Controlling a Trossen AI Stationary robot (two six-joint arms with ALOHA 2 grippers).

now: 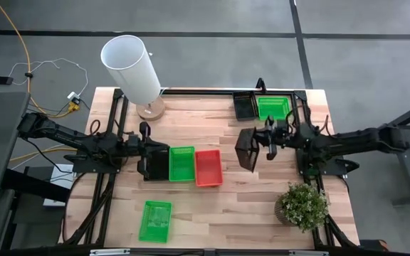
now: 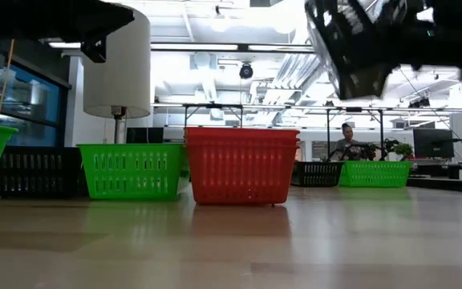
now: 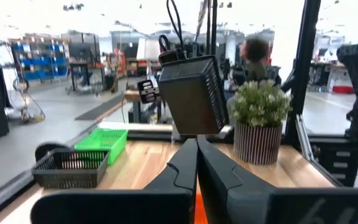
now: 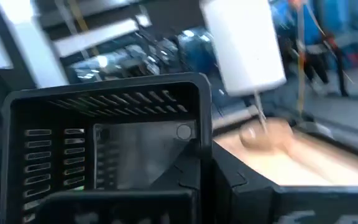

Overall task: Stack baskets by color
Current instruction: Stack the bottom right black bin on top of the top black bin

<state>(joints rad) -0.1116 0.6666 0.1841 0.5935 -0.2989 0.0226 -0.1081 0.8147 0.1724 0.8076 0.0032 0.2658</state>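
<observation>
Baskets lie scattered over the wooden table (image 1: pixel 248 213), and, going from its left edge to its right, the first thing met is the left gripper (image 1: pixel 145 151), its fingers closed together and holding nothing, poised at a black basket (image 1: pixel 158 163) that sits near the middle of the left half. Touching that black basket on its right is a bright green basket (image 1: pixel 182 163), and just beside that stands a red basket (image 1: pixel 208 167), the three forming a row across the table's centre. Nearer the front edge, left of centre, a second green basket (image 1: pixel 155 220) lies alone, well apart from the row. At the back edge on the left half stands a white lamp shade (image 1: pixel 132 69) on a round wooden base (image 1: pixel 151 109). Right of centre, the right gripper (image 1: pixel 267 136) is clamped on the rim of another black basket (image 1: pixel 246 148), which hangs tilted on its side, clear above the table top. Toward the back right corner a black basket (image 1: pixel 245 105) and a green basket (image 1: pixel 273 107) rest side by side. Near the front right corner stands a small potted plant (image 1: pixel 302 205). In the low view a person (image 2: pixel 346 140) sits in the room beyond the table.
</observation>
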